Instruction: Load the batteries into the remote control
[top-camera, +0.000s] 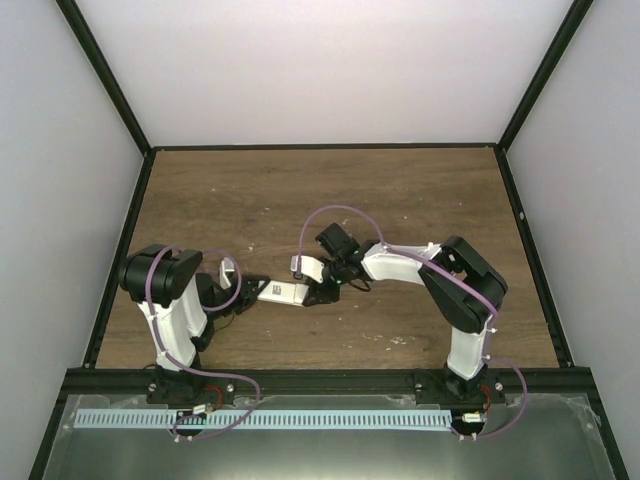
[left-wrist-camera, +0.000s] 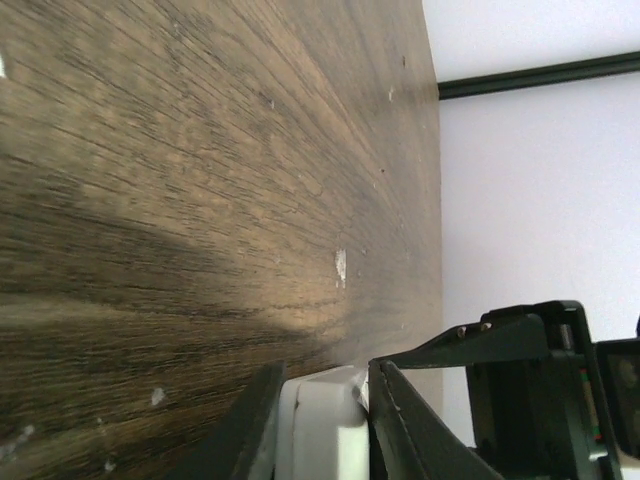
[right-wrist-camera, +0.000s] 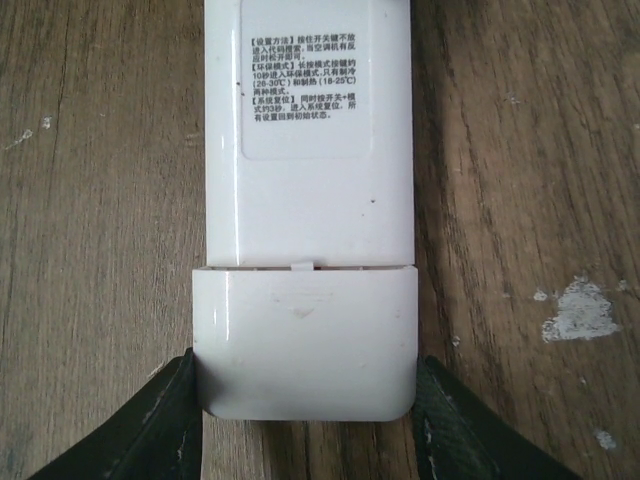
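Right wrist showed the right end effector (right-wrist-camera: 305, 368) clamped on the remote control (right-wrist-camera: 308, 200); left end effector (left-wrist-camera: 325, 372) gripped its far end, so opposing pulls might twist it loose.

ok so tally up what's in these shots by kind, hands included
remote: 1
hands: 2, the left hand and the right hand
table: 1
total: 4
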